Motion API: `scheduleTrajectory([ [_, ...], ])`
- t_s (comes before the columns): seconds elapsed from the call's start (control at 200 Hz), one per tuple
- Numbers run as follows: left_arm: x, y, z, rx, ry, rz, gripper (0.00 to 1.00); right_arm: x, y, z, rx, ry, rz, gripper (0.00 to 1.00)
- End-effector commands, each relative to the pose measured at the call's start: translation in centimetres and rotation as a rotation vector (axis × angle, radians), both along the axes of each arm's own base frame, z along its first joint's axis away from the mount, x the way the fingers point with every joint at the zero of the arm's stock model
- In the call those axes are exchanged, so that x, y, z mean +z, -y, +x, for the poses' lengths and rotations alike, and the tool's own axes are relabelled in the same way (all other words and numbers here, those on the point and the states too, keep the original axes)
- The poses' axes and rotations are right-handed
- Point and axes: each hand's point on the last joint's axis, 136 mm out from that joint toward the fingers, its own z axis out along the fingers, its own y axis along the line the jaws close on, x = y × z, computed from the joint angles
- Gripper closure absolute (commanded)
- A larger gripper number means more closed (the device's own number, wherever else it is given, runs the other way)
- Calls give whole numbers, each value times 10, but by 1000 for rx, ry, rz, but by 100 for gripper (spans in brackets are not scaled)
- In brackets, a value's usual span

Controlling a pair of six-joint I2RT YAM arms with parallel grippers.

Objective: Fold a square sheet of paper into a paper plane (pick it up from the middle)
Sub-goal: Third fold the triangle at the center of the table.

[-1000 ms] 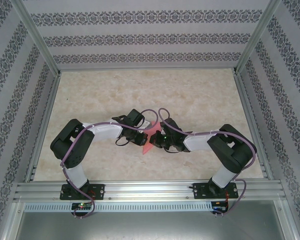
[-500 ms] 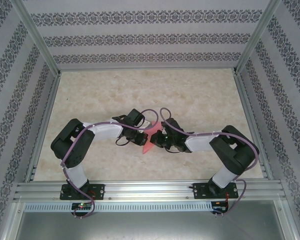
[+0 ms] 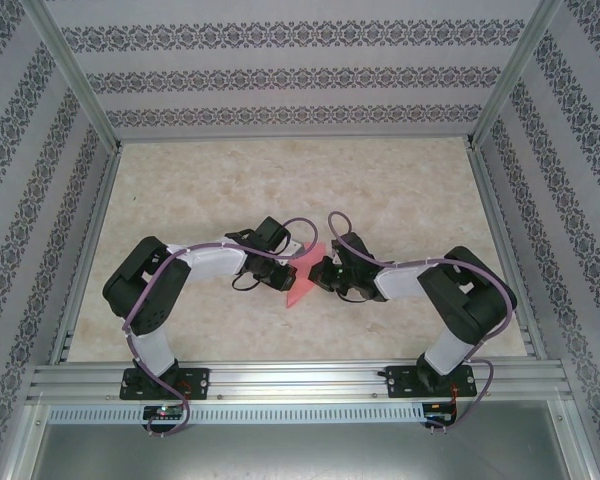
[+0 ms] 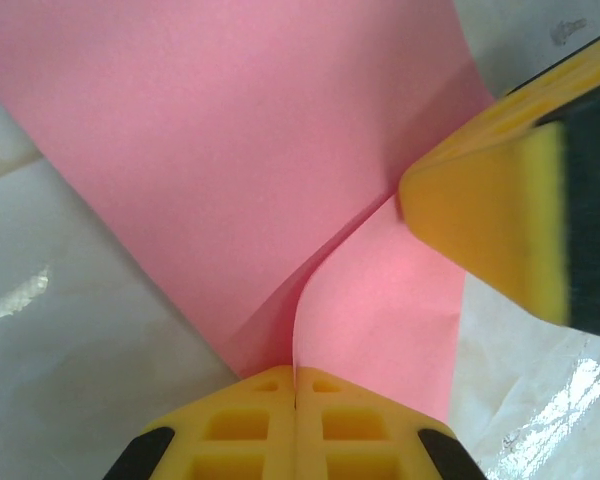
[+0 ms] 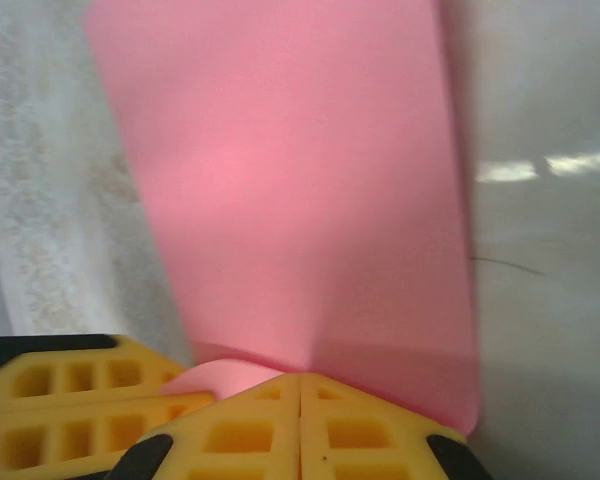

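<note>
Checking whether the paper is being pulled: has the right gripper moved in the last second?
Yes. In the top view the right gripper has drawn slightly toward the table's right rail, baring more of the square sheet of paper.

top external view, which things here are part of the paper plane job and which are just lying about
Part of the job:
- pink paper sheet
- left end effector, shut on the sheet
- right end effector, shut on the sheet

Just surroundings:
- marble-look table
- aluminium frame
- patterned walls
</note>
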Motion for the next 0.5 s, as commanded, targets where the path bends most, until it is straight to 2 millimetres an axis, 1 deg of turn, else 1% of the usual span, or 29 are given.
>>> scheduleTrajectory([
  [0.0, -21, -15, -9, -7, -56, 78, 94, -14, 9, 1, -11, -4, -40, 93],
  [0.125, -22, -16, -10, -7, -59, 85, 94, 1, 7, 4, -3, 17, -15, 92],
  [0.165, -22, -16, -10, -7, -58, 84, 94, 11, 6, 6, -3, 39, -2, 92],
  [0.235, -23, -16, -10, -7, -60, 83, 94, 24, 9, 10, -17, 67, 10, 91],
  [0.28, -23, -17, -10, -6, -60, 84, 94, 28, 13, 13, -25, 79, 6, 91],
  [0.345, -23, -16, -10, -7, -60, 83, 94, 29, 16, 15, -26, 82, 4, 91],
  [0.495, -23, -16, -10, -5, -60, 82, 94, 17, 17, 17, -22, 54, 3, 91],
])
